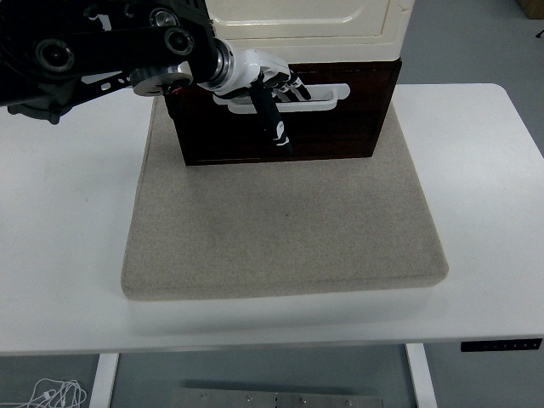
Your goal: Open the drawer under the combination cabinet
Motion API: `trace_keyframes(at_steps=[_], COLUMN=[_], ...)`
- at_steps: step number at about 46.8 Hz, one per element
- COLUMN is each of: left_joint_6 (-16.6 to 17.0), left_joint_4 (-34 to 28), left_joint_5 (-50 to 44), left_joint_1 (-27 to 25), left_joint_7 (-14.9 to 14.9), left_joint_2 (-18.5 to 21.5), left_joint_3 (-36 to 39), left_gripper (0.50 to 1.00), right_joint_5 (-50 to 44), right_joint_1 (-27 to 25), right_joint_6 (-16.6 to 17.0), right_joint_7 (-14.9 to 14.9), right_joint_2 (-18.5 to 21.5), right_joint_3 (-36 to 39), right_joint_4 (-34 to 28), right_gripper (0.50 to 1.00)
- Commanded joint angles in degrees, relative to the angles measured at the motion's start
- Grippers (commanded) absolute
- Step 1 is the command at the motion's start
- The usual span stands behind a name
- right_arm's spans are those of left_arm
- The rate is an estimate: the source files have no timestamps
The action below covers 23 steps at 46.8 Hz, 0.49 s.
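The combination cabinet has a cream upper box (340, 25) on top of a dark brown drawer (340, 127) with a white bar handle (327, 93). It stands at the back of a beige mat (280, 229). My left hand (276, 89) reaches in from the upper left. Its fingers (289, 81) are hooked into the handle's slot at the left half, and the thumb (274, 126) points down over the drawer front. The drawer front sits flush under the cream box. The right arm is out of view.
The mat lies on a white table (476, 170), whose near edge runs along the bottom. The black left forearm (102, 51) crosses the table's back left corner. Grey floor shows beyond the table at the right.
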Motion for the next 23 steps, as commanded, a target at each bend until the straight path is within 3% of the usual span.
trace_keyframes(at_steps=[1, 23], left_joint_6=[-0.1, -3.8], left_joint_4=[-0.1, 0.1], left_joint_5=[0.0, 0.0], left_joint_1=[0.0, -0.2], left_joint_7=[0.0, -0.4], left_joint_2=[-0.2, 0.1], left_joint_3=[0.0, -0.7], left_gripper=[1.000, 1.000], right_joint_5=[0.0, 0.0], right_joint_1=[0.0, 0.0], right_joint_6=[0.0, 0.0], right_joint_7=[0.0, 0.0], right_joint_2=[0.0, 0.0], right_joint_3=[0.0, 0.0], right_joint_4=[0.0, 0.0], right_gripper=[0.926, 0.926])
